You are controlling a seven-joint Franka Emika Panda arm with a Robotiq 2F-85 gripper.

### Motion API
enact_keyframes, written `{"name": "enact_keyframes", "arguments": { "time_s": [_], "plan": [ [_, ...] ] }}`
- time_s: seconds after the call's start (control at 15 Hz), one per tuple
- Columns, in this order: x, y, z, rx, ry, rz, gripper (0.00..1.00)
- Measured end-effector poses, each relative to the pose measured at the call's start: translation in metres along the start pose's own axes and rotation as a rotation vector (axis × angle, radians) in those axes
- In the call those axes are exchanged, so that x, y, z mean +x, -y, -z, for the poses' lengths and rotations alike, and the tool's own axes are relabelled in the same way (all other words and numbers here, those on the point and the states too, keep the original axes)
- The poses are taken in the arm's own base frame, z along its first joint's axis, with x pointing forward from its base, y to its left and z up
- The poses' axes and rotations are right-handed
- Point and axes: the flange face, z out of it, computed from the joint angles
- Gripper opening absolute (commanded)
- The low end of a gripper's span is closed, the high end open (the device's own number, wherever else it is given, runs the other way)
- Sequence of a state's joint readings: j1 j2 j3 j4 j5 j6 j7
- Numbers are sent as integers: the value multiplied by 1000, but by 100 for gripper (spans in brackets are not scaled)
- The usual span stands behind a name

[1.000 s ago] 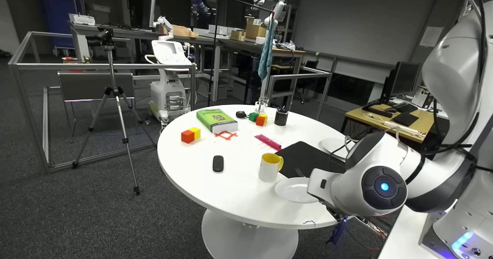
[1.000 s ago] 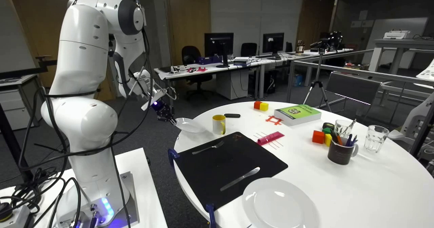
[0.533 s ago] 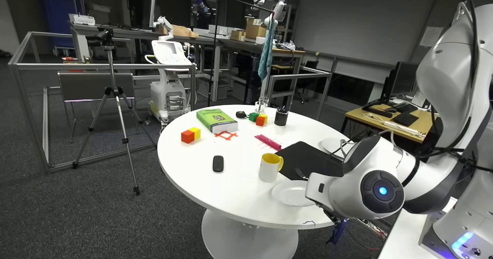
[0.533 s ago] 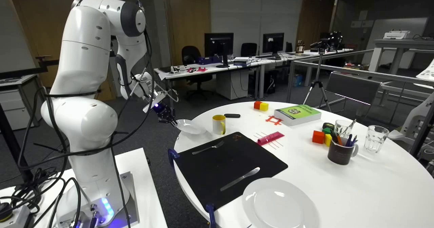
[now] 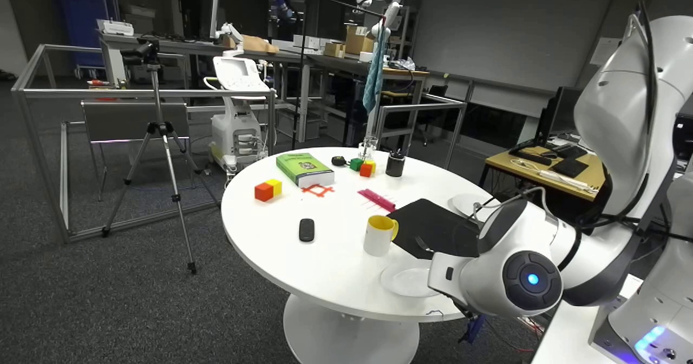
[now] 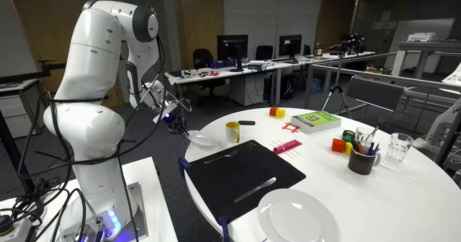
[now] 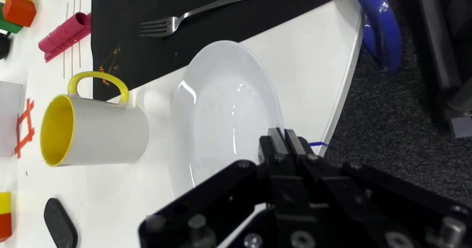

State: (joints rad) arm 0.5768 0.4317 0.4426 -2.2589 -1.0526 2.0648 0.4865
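Observation:
My gripper [image 7: 283, 135] is shut on the rim of a white plate [image 7: 221, 100], one finger on each side of the edge. The plate tilts, its gripped side raised, in an exterior view [image 6: 203, 138]; I cannot tell whether its lower side rests on the table. Close beside it stands a white mug [image 7: 107, 133] with a yellow inside and handle, upright in both exterior views. A fork [image 7: 217, 4] lies on the black mat [image 6: 248, 173] on the plate's other side. In an exterior view, the arm's wrist hides part of the plate [image 5: 406, 280] and most of the gripper.
Blue clamps [image 7: 383, 26] sit on the round table's edge. A knife [image 6: 255, 190] lies on the mat, with a second white plate [image 6: 297, 216] beyond it. A black handset [image 5: 306, 229], coloured blocks [image 5: 265, 190], a green book [image 5: 305, 170] and a dark pen mug [image 6: 363, 161] stand farther off.
The gripper and the held plate have moved downward, closer to the tabletop, with the arm leaning slightly further forward. The grip stays shut on the rim.

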Motion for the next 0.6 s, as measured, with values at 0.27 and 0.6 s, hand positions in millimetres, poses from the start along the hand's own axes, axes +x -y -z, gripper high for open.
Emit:
{"name": "enact_keyframes", "arguments": {
  "time_s": [0.27,0.6],
  "plan": [
    [3,2,-3,0,0,7,1],
    [5,4,-6,0,-1,14,54]
  ]
}}
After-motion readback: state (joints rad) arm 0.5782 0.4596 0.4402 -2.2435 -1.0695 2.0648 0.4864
